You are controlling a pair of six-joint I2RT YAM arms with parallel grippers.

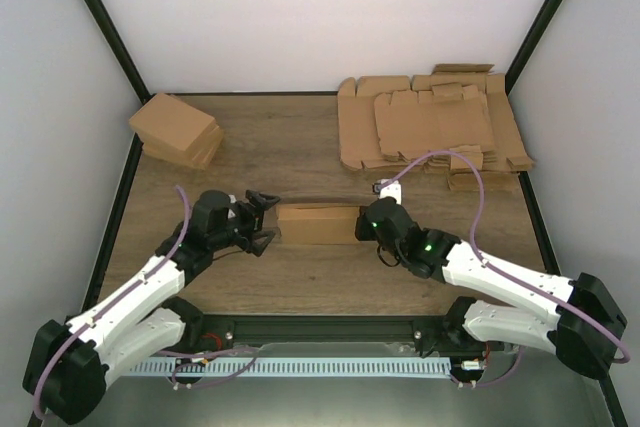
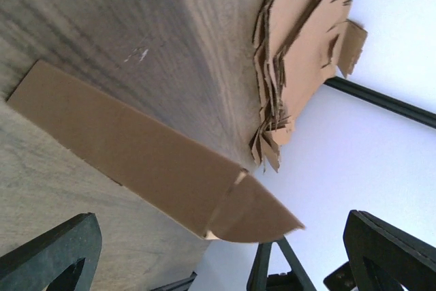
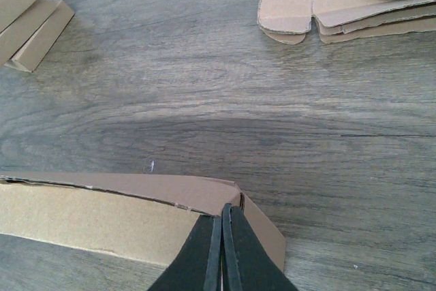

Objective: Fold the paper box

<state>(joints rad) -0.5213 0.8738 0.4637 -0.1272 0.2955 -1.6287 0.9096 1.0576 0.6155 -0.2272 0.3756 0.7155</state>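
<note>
right gripper (image 3: pixel 222 217): fingers pressing shut together, tips sitting over the right end of the paper box (image 1: pixel 318 223)
paper box: lying mid table (image 1: pixel 300 152), between both grippers
left gripper (image 1: pixel 267 220): fingers spreading wide, facing the box's left end
flat sheets (image 1: pixel 440 127): lying far right
cartons (image 1: pixel 178 130): sitting far left

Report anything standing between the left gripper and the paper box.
Nothing visible does. The open left gripper faces the near end of the paper box, with no other object between them.

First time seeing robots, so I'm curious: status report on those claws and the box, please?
Left claw open beside paper box, left end. Right claw shut at its right end. Box partly folded; nothing blocking.
</note>
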